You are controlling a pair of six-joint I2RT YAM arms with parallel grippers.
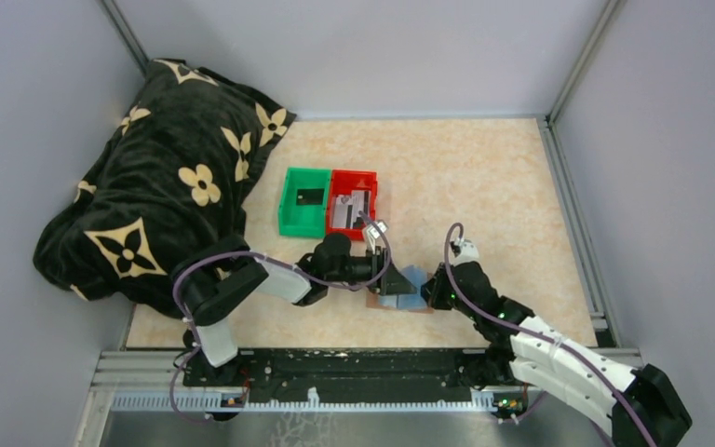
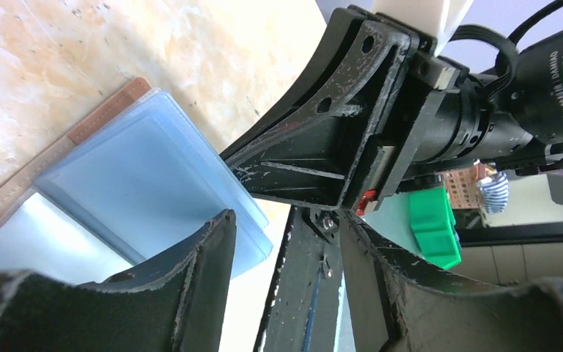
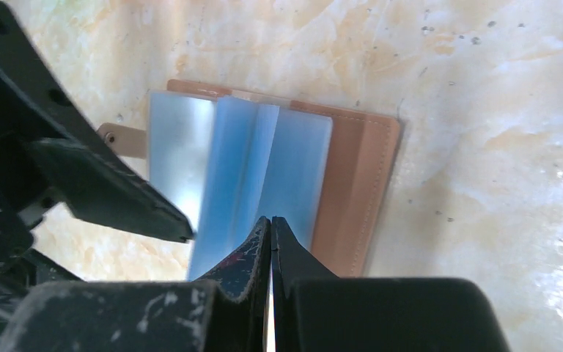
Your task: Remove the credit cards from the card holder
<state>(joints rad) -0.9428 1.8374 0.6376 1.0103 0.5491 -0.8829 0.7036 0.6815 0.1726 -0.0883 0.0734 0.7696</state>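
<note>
The card holder (image 1: 413,287) lies open on the table, tan outside (image 3: 352,183) with pale blue pockets (image 2: 139,169). My right gripper (image 3: 271,220) is shut, its tips pinching a raised blue inner leaf of the holder. My left gripper (image 2: 289,220) is open just to the left. Its fingers (image 2: 198,271) are both to the left of the right gripper's shut tips, one over the blue pocket. A dark credit card (image 1: 309,196) lies in the green bin (image 1: 289,209). Grey credit cards (image 1: 349,209) lie in the red bin (image 1: 372,191).
The two bins stand side by side just behind the holder. A black blanket with cream flowers (image 1: 158,186) is heaped at the left. Grey walls and metal rails (image 1: 573,214) close in the table. Both arms meet closely over the holder.
</note>
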